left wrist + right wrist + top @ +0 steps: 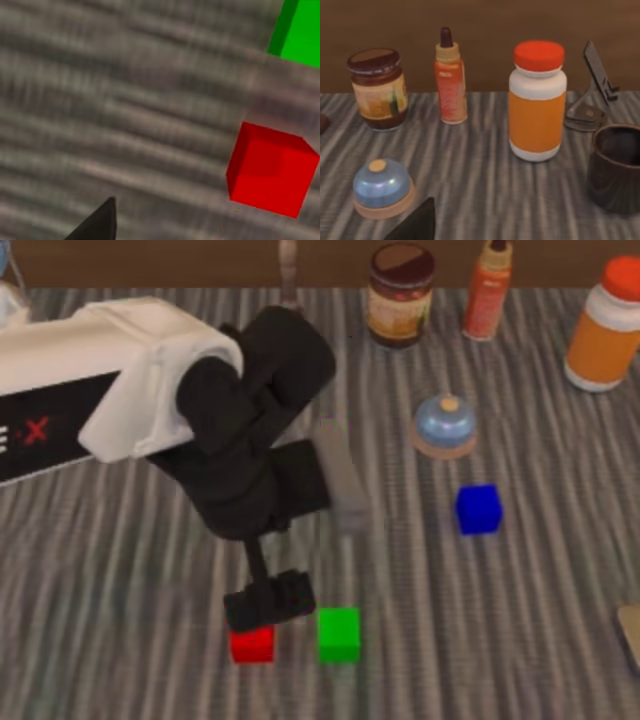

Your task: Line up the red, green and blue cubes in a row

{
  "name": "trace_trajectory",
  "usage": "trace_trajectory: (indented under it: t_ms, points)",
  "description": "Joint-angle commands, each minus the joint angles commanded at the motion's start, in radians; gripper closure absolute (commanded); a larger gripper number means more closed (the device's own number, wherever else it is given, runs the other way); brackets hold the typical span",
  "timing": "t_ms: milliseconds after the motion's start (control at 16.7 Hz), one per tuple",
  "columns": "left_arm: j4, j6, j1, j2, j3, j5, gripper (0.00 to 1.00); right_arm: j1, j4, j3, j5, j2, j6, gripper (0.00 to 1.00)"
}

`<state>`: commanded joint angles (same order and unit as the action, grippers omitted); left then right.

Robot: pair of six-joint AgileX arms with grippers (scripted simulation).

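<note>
A: Grey streaked counter (120, 620) fills the top view, with a brown wall behind. What sits on it?

B: The red cube (252, 645) and green cube (339, 634) lie near the front edge, just beside each other with a small gap. The blue cube (478, 509) sits well apart, to the right and farther back, near a blue bell (445, 425). A jar (400, 294), a dropper bottle (488, 288) and an orange pill bottle (605, 325) line the back.

A: And the left hand (268, 602)?

B: It hangs just behind and over the red cube, partly covering its back edge. Whether its fingers are parted or closed I cannot tell. The right arm is out of sight from above.

A: The left wrist view?

B: The red cube (270, 169) rests free on the counter, the green cube (299, 31) beyond it, one dark fingertip (97, 224) at the edge, apart from both.

A: The right wrist view?

B: Jar (377, 89), dropper bottle (451, 80), pill bottle (537, 100), bell (382, 187), a dark mug (616, 167) and a stand (592, 90). One fingertip (415, 224) shows; that hand's opening I cannot tell.
</note>
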<state>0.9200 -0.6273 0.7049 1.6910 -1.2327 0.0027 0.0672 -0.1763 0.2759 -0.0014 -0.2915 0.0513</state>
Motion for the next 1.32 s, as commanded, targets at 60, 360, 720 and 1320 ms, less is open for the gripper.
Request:
trace_trajectory:
  t_ms: [60,360,720,1320]
  points:
    - [-0.037,0.025,-0.034,-0.072,0.057,-0.002,0.0,0.016,-0.045,0.071,0.001,-0.083,0.013,0.0]
    - [-0.267,0.185,-0.245,-0.547,0.418,-0.012,0.0,0.109,-0.313,0.473,0.004,-0.618,0.084,0.0]
    - [-0.566,0.398,-0.5,-1.144,0.877,-0.016,0.0,0.225,-0.65,0.952,0.006,-1.29,0.17,0.0]
    - [-0.91,0.621,-0.72,-1.677,1.226,-0.003,0.0,0.343,-0.955,1.463,0.005,-1.88,0.26,0.0]
